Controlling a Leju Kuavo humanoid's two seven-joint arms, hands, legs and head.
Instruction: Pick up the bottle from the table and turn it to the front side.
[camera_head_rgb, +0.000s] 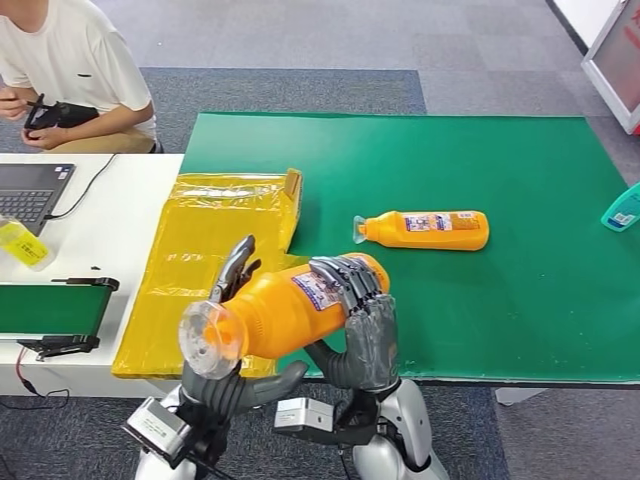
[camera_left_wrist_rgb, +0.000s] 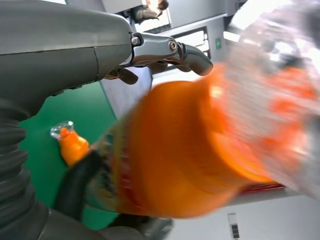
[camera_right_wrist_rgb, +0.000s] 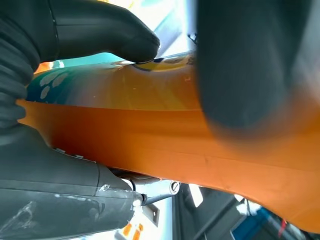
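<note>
The robot's right hand (camera_head_rgb: 367, 318) wraps its dark fingers (camera_head_rgb: 349, 282) over the base end of an orange bottle (camera_head_rgb: 290, 310), holding it lifted clear of the green table (camera_head_rgb: 528, 300) at the near edge, clear cap (camera_head_rgb: 202, 338) tilted toward the camera. The left hand (camera_head_rgb: 226, 330) cradles the neck end, one finger (camera_head_rgb: 234, 265) raised behind the shoulder and others curled beneath the cap; whether it truly grips or merely steadies the bottle cannot be told. Two hands at opposite ends suit rolling the bottle about its long axis, and its label (camera_head_rgb: 317, 290) faces partly upward. A second orange bottle (camera_head_rgb: 426, 230) lies on the green table farther in, well apart, and a yellow bag (camera_head_rgb: 196, 260) overlaps the table's left edge. Bare green surface lies to the right of the held bottle, probably room to set it down.
</note>
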